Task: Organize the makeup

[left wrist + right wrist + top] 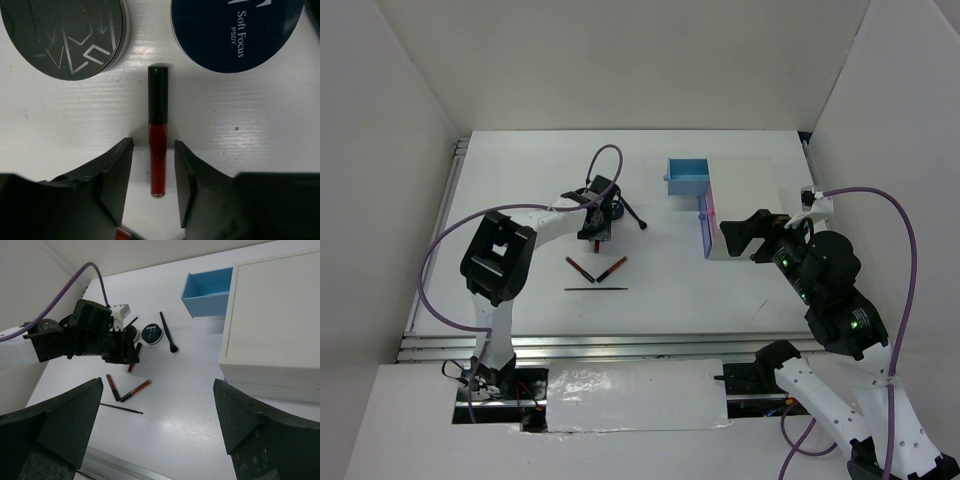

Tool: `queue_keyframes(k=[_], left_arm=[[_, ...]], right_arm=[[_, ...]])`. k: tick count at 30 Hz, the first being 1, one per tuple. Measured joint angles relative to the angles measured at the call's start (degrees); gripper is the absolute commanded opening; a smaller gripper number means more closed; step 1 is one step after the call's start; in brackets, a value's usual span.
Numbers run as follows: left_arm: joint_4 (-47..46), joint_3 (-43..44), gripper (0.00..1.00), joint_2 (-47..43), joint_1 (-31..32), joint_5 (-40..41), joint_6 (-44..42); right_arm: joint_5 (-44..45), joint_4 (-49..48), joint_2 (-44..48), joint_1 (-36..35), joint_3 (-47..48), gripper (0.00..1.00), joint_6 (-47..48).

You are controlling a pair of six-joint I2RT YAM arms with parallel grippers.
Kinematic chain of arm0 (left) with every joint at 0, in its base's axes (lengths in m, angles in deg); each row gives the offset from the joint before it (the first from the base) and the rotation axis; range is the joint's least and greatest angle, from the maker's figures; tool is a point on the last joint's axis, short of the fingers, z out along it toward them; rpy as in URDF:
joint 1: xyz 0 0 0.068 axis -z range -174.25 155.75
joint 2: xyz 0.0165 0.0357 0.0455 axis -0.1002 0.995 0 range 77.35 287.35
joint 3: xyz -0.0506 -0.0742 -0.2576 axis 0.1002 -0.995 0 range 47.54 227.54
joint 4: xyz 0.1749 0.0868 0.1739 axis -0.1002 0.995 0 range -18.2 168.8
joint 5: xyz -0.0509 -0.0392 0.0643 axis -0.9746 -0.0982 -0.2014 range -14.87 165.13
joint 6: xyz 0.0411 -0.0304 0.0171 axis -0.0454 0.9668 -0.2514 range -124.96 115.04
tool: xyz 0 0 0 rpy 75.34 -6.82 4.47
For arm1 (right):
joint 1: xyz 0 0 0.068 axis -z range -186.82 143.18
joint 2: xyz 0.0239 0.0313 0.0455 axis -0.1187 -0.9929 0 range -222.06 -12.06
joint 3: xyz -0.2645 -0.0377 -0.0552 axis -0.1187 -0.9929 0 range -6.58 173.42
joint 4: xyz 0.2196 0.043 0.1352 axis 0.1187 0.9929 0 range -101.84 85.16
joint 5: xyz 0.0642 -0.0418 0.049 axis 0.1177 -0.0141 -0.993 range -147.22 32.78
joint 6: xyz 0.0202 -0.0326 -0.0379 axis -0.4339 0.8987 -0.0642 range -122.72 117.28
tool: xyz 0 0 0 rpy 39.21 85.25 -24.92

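**Makeup: eight pieces, all lying flat on the white tabletop [520, 170] left of the box [745, 200], none of them in it.**

1. Stick 1 [158, 130]: a slim tube with a glossy black cap and a clear body filled deep red. It lies well left of the box, its cap pointing at the gap between the two compacts.
2. Black compact [62, 35]: round, with a dark lid that bears a silver pattern of angular lines. It sits just past the cap of stick 1, on the side away from the box.
3. Blue compact [235, 30]: round, with a navy lid and white lettering that reads "Soft Focus PSDY". It sits beside the black compact, on the side nearer the box.
4. Brush [168, 332]: a thin black handle with a small dark head. It lies just beside the blue compact and is the piece closest to the box.
5. Stick 2 [582, 268] and stick 3 [612, 268]: short, red and black, laid in a shallow V. They are left of the box, about level with its near edge.
6. Pencil [596, 289]: thin and black. It is left of the box, a little nearer the arm bases than the box's near edge.
7. Another thin dark stick: it lies beyond the black compact, partly hidden by the left gripper.

**Box:** white, with a blue drawer [688, 178] pulled out leftward at its far end.

**Left gripper [153, 150]:** partly open. Its fingers straddle the red body of stick 1, with a strip of tabletop visible on each side, so it has hold of nothing.

**Right gripper [157, 385]:** spread wide and empty, above the near end of the box.
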Motion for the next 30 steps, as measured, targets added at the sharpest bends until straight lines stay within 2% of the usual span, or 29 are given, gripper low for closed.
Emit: queue_keyframes(k=[2, 5, 10, 12, 16, 22, 27, 30], left_arm=[[-0.35, 0.00, 0.39, 0.11, -0.07, -0.20, 0.07], [-0.59, 0.00, 0.31, 0.17, -0.15, -0.26, 0.04], [-1.03, -0.13, 0.27, 0.17, -0.28, -0.37, 0.13], [-1.05, -0.13, 0.22, 0.15, -0.28, -0.42, 0.13], [-1.07, -0.24, 0.00, -0.11, -0.31, -0.79, 0.13], [0.79, -1.33, 0.00, -3.69, 0.11, -1.64, 0.15], [2.51, -1.27, 0.00, -12.85, 1.33, -0.79, -0.61], [1.68, 0.04, 0.00, -18.29, 3.17, -0.48, -4.33]], right_arm=[[0.00, 0.00, 0.00, 0.00, 0.00, 1.00, 0.17], [0.02, 0.02, 0.00, 0.00, 0.00, 1.00, 0.20], [0.02, 0.02, 0.00, 0.00, 0.00, 1.00, 0.20], [0.00, 0.02, 0.00, 0.00, 0.00, 1.00, 0.20], [0.00, 0.02, 0.00, 0.00, 0.00, 1.00, 0.20], [0.02, 0.04, -0.07, 0.00, 0.11, 1.00, 0.20], [0.07, 0.04, -0.11, 0.00, 0.17, 1.00, 0.37], [0.26, -0.13, -0.11, 0.00, 0.17, 1.00, 0.39]])
